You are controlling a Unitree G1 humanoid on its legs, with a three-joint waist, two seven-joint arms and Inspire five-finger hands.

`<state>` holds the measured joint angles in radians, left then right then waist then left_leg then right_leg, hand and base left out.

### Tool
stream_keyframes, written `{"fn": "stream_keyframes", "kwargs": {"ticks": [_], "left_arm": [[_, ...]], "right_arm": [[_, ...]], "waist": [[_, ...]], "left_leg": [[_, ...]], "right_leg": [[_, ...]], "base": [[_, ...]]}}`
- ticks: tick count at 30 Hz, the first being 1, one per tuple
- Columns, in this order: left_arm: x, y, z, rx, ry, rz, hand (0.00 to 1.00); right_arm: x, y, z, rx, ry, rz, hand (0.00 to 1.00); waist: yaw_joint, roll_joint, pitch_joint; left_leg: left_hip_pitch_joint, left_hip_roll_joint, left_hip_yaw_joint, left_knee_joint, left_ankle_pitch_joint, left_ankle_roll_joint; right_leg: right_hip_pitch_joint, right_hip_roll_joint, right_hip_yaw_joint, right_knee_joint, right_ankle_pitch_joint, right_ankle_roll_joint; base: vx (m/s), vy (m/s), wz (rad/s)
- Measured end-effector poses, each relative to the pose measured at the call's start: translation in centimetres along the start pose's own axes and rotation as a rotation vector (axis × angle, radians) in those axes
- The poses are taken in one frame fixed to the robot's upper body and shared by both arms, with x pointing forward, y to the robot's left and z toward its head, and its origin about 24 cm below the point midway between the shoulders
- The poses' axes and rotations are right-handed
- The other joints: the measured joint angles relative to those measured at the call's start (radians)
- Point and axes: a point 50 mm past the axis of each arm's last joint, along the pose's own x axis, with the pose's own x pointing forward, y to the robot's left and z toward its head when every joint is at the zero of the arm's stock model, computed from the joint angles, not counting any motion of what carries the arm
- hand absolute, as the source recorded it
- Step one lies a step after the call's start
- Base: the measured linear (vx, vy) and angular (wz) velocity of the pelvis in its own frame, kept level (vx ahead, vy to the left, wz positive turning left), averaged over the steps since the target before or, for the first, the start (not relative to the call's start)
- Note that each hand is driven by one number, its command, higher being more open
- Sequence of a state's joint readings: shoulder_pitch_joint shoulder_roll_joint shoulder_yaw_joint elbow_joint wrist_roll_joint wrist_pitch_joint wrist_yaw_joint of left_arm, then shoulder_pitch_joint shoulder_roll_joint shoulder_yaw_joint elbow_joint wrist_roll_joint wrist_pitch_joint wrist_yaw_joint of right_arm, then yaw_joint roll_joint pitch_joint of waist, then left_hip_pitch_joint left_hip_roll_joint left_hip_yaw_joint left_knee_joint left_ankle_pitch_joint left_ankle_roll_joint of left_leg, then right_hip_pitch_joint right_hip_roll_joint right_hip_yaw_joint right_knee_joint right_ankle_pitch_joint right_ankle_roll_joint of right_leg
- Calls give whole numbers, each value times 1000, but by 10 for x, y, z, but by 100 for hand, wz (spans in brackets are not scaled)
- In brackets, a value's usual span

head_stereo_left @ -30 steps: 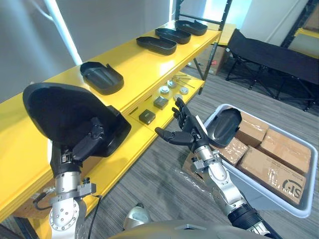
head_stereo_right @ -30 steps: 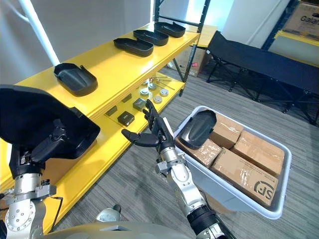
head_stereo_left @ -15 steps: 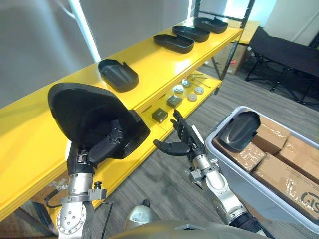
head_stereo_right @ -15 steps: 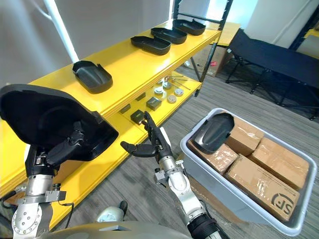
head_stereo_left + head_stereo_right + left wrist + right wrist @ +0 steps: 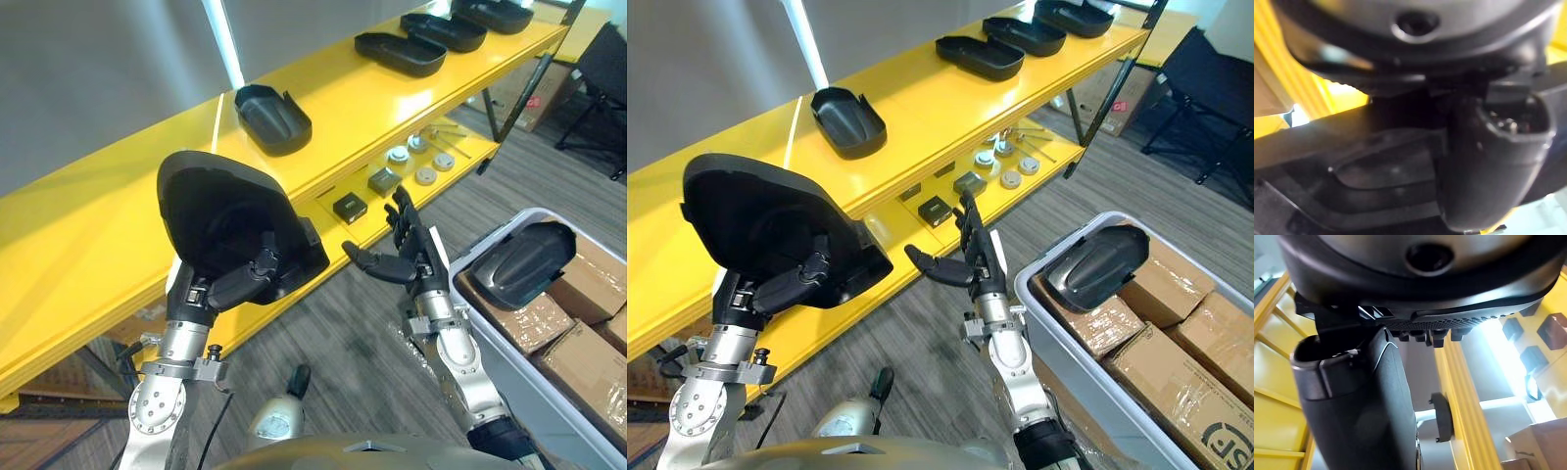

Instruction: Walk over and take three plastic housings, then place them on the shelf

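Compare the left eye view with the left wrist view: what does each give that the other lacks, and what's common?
Left eye view adds: four plastic housings along the yellow shelf top, small parts on its lower level, the open right hand above the floor, and a grey bin with another housing lying on cardboard boxes.
Left wrist view adds: the thumb curled against the held housing, close up.
Both: the left hand gripping that housing beside the shelf.

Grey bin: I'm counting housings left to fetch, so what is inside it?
One black plastic housing lies on top of taped cardboard boxes in the grey bin. Anything under the housing or the boxes is covered.
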<state>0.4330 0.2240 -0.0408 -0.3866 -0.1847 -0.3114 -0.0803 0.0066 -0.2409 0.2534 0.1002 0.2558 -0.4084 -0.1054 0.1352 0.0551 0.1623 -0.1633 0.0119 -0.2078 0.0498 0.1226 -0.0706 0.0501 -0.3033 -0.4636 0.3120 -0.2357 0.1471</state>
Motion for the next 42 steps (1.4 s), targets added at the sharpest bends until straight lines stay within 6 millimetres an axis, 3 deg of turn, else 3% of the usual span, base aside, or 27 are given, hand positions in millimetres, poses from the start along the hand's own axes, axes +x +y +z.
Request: {"fn": "stream_keyframes", "kwargs": {"ticks": [2, 4, 7, 8, 9, 10, 11, 12, 14, 16, 18, 19, 21, 23, 24, 25, 26, 27, 28, 29, 30, 32, 36, 42], "left_arm": [[-1, 1, -4, 0, 16, 17, 0], [-2, 6, -5, 7, 24, 47, 0], [-2, 14, -3, 30, 14, 76, 0], [-1, 20, 0, 40, 1, 98, 0], [1, 26, 2, 55, -12, 127, 0], [1, 28, 3, 61, -17, 135, 0], [3, 36, 7, 87, -33, 166, 0], [3, 40, 9, 103, -43, 185, 0], [4, 48, 13, 115, -63, 230, 0], [6, 54, 16, 95, -87, 265, 0], [19, 51, 21, 70, -141, 246, 0], [28, 45, 22, 54, -171, 208, 0], [34, 40, 21, 43, -189, 175, 0], [33, 40, 20, 52, -183, 164, 0], [34, 43, 23, 75, -194, 144, 0], [34, 39, 20, 57, -189, 123, 0], [33, 36, 18, 48, -183, 113, 0], [35, 29, 17, 26, -183, 79, 0], [40, 21, 18, 10, -196, 37, 0], [43, 17, 19, 1, -206, 19, 0], [48, 10, 21, -14, -225, -9, 0], [52, 5, 26, -21, -249, -25, 0], [52, 4, 23, -27, -215, -27, 0], [37, 12, 13, 27, -102, 8, 0]], "right_arm": [[10, 3, 10, 11, -67, 2, 100], [20, 10, 25, 40, -159, 9, 100], [24, 17, 36, 79, -239, 11, 100], [24, 19, 42, 92, -277, 15, 100], [24, 21, 47, 102, -315, 21, 100], [24, 23, 48, 111, -323, 21, 100], [24, 26, 50, 126, -343, 22, 100], [25, 28, 51, 140, -352, 26, 100], [33, 33, 60, 135, -392, 59, 100], [52, 35, 84, 95, -498, 110, 100], [67, 29, 111, 51, -613, 115, 100], [67, 19, 122, 34, -655, 77, 100], [64, 7, 131, 27, -695, 27, 100], [61, 1, 137, 22, -716, 2, 100], [57, -5, 140, 31, -730, -20, 100], [51, -18, 142, 0, -739, -45, 100], [50, -23, 142, -9, -733, -53, 100], [46, -36, 140, -13, -716, -85, 100], [41, -51, 138, -1, -699, -132, 100], [38, -56, 136, 16, -689, -158, 100], [34, -63, 132, 36, -670, -195, 100], [31, -64, 127, 51, -646, -210, 100], [8, -54, 121, 64, -609, -181, 100], [3, -43, 109, 123, -544, -136, 100]], "waist": [[5, -8, 26], [22, -12, 33], [32, -19, 33], [31, -17, 29], [32, -13, 27], [32, -13, 27], [32, -21, 27], [31, -21, 29], [32, -17, 31], [31, 3, 31], [26, 13, 34], [19, 14, 34], [-7, 12, 33], [-16, -10, 21], [-29, -51, 4], [-51, -29, 0], [-58, -22, -1], [-62, 13, -11], [-64, 30, -21], [-64, 31, -21], [-73, 32, -21], [-83, 30, -20], [-92, -3, -10], [-110, -9, -9]], "left_leg": [[-25, -13, 43, 96, -48, -3], [-76, -25, 89, 282, -147, 3], [-87, -25, 144, 402, -245, 27], [-87, -25, 155, 420, -267, 35], [-81, -24, 152, 410, -270, 43], [-73, -24, 153, 401, -268, 46], [-45, -31, 150, 359, -258, 61], [-23, -31, 128, 332, -249, 77], [21, -30, 99, 289, -239, 93], [39, -21, 71, 256, -231, 94], [30, -24, 7, 237, -223, 84], [34, -34, -49, 220, -218, 76], [58, -47, -123, 194, -212, 62], [93, -52, -175, 151, -205, 47], [89, -46, -126, 128, -216, 30], [76, 35, 18, 149, -205, 6], [59, 77, 99, 172, -209, 2], [48, 147, 246, 184, -198, -10], [63, 183, 338, 141, -158, -37], [78, 193, 370, 109, -126, -42], [110, 190, 407, 38, -82, -51], [148, 180, 410, -35, -49, -56], [186, 151, 421, -83, -37, -48], [211, 115, 418, -119, -21, -36]], "right_leg": [[2, -25, 9, 38, -15, 8], [17, -48, 24, 81, -33, 16], [84, -60, 9, 59, -36, 20], [99, -59, 5, 72, -13, -8], [40, -77, 30, 184, 43, -90], [20, -83, 43, 220, 64, -112], [-49, -108, 89, 344, 165, -138], [-87, -118, 109, 408, 185, -121], [-105, -92, 97, 422, 76, -119], [-123, -15, 89, 253, 22, -120], [-174, 67, 205, 110, 31, -107], [-198, 96, 295, 74, 44, -84], [-207, 110, 386, 45, 64, -53], [-171, 111, 387, -42, 86, -46], [-128, 91, 354, -121, 144, -54], [-84, 96, 278, -145, 219, -21], [-61, 107, 241, -163, 218, -26], [-27, 135, 185, -188, 218, -31], [-8, 146, 136, -199, 214, -37], [-1, 147, 120, -199, 213, -40], [10, 147, 97, -200, 213, -40], [17, 146, 89, -201, 211, -42], [42, 127, 81, -221, 210, -41], [47, 105, 95, -229, 211, -40]], "base": [[-32, 64, -5], [-4, 105, -17], [40, 139, 2], [64, 166, 19], [67, 244, 21], [28, 194, 27], [100, 204, 23], [121, 97, 32], [171, 59, 28], [131, 32, 30], [115, -52, 87], [125, -124, 127], [189, -256, 140], [220, -360, 126], [179, -432, 168], [160, -420, 174], [190, -419, 159], [184, -292, 123], [153, -226, 108], [131, -125, 84], [75, -63, 47], [106, -43, 18], [50, 20, 1], [-11, 40, -1]]}}
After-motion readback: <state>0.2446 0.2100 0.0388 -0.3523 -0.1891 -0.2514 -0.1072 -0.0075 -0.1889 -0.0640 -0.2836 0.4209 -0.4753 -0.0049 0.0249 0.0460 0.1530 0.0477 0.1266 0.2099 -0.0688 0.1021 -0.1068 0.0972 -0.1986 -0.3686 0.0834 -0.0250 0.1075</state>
